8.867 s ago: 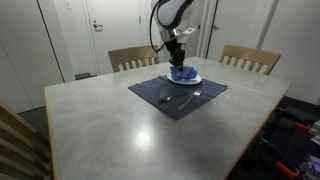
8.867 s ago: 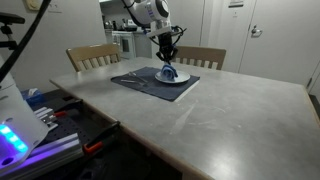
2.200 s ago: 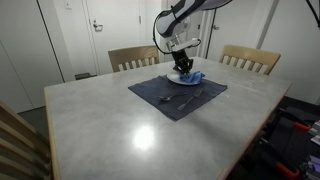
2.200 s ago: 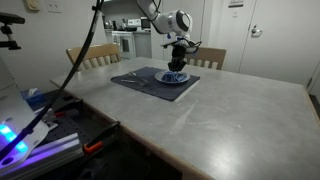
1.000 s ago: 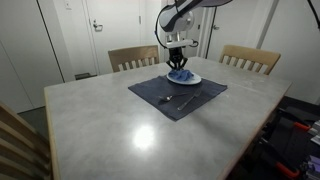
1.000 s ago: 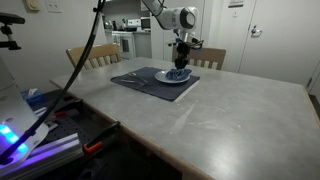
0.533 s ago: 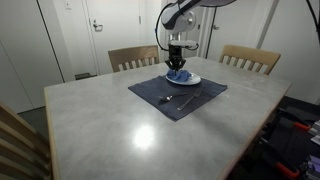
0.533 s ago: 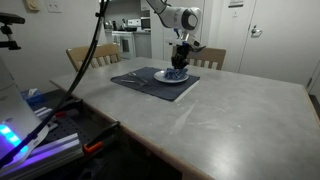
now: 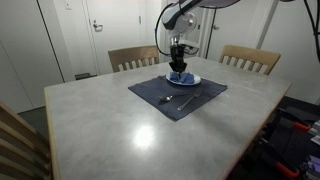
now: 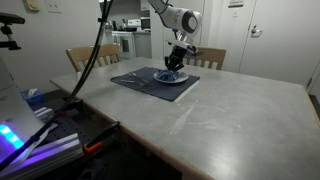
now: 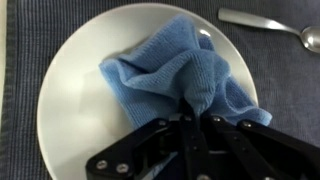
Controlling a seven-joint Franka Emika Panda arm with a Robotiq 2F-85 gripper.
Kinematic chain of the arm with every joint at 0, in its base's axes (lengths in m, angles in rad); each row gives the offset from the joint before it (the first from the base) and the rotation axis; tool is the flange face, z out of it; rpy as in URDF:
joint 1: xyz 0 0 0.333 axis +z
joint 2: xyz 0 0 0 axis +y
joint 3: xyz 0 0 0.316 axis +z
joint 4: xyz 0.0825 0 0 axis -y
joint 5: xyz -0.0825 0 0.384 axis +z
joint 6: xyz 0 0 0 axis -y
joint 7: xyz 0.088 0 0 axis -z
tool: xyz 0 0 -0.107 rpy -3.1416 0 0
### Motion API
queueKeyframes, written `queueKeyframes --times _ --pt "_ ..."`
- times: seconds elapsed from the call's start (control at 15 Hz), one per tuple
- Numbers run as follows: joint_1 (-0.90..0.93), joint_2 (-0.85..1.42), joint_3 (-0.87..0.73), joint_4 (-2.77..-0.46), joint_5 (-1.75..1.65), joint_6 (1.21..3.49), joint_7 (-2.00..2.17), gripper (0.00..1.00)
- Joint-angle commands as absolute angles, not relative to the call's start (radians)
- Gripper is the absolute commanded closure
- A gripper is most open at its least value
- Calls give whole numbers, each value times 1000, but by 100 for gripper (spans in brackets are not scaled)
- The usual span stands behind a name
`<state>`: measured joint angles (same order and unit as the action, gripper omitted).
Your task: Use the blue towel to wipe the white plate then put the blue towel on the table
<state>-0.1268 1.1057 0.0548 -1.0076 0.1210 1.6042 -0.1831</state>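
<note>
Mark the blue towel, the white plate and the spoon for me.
blue towel (image 11: pixel 170 75), wrist view, on its bunched middle.
white plate (image 11: pixel 75 105), wrist view, on the bare surface beside the towel.
spoon (image 11: pixel 258 20), wrist view, on its handle.

Both exterior views face the table (image 9: pixel 100 130) from afar, perhaps opposite sides; wrist view close above the plate (image 11: pixel 70 110)

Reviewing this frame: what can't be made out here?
Wrist view: middle of the plate lies under the blue towel; clean or not, unknown.
Wrist view: plate's lower rim is behind the gripper.
Wrist view: spoon bowl cut by the right edge.
In an exterior view: cutlery on the placemat too small to identify.
</note>
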Motion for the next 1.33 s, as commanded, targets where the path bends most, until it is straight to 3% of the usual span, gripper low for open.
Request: queueKeyframes --times 0.0,0.27,1.27 --pt "-98 1117 36 -993 49 1448 -244 98" --pt "-46 1131 -29 -980 -35 1395 -72 98" --pt "21 1071 -106 -1043 -58 1794 455 98"
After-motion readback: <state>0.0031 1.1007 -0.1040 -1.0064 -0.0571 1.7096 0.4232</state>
